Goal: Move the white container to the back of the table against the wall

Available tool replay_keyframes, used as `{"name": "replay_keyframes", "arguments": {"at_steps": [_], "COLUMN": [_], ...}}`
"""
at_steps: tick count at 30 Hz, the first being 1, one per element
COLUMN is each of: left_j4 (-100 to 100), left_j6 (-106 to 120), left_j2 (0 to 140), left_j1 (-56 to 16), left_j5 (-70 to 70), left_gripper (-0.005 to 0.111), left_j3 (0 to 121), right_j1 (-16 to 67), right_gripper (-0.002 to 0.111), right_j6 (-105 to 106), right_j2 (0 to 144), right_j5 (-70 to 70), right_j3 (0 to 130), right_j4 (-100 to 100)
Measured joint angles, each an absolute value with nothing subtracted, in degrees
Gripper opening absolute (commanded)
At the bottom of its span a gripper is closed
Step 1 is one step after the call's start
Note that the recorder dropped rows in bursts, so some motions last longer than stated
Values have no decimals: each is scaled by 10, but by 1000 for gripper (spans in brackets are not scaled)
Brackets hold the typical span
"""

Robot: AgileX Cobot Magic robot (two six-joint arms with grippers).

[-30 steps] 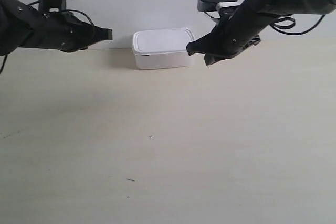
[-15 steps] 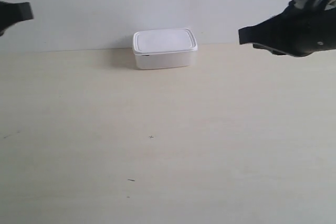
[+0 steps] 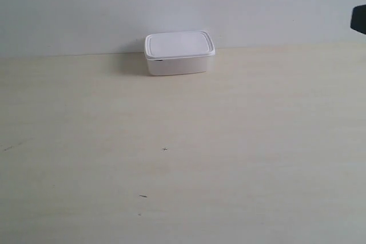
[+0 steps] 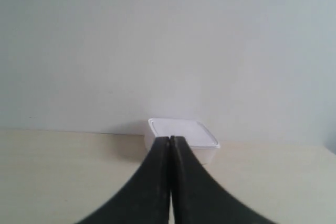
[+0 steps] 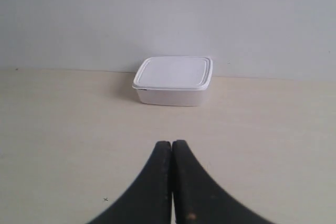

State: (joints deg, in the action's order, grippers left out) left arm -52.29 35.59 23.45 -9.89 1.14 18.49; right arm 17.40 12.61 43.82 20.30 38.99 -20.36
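Note:
The white container [image 3: 179, 53] stands with its lid on at the back of the pale table [image 3: 183, 158], right against the grey-white wall [image 3: 183, 4]. It also shows in the left wrist view as the white container [image 4: 191, 132] and in the right wrist view as the white container [image 5: 174, 80]. My left gripper [image 4: 170, 138] is shut with nothing in it, well short of the box. My right gripper [image 5: 171, 142] is shut and empty too, farther back over bare table. In the exterior view only a dark tip [image 3: 359, 20] of the arm at the right edge shows.
A few tiny dark specks [image 3: 164, 149] mark the wood-grain table surface. The wall runs along the whole back edge.
Both arms have drawn away from the container, outward to the sides of the exterior view. The left one has left the frame; the right one is nearly gone. The container has not moved.

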Motion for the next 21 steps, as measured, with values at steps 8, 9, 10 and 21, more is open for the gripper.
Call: {"name": "replay_keyframes", "arguments": {"at_steps": [8,9,10,21], "left_j4": [-533,-529,-521,-500], "left_j6": [357,359,359,359], "left_j2": [88,79,73,69], "left_j1": [-99,-99,-99,-99], "left_j5": [-42,-47,-50,-45], "left_gripper": [0,0,0,0], "left_j3": [143,142,141,139], "right_j1": [174,174,174,174], "right_gripper": [0,0,0,0], "right_j6": [124,123,123,123], "right_j2": [305,295,288,309], "right_j5": [243,244,244,180], "right_j3": [322,317,314,306], "right_j4": [-206,-206,-206,-206]}}
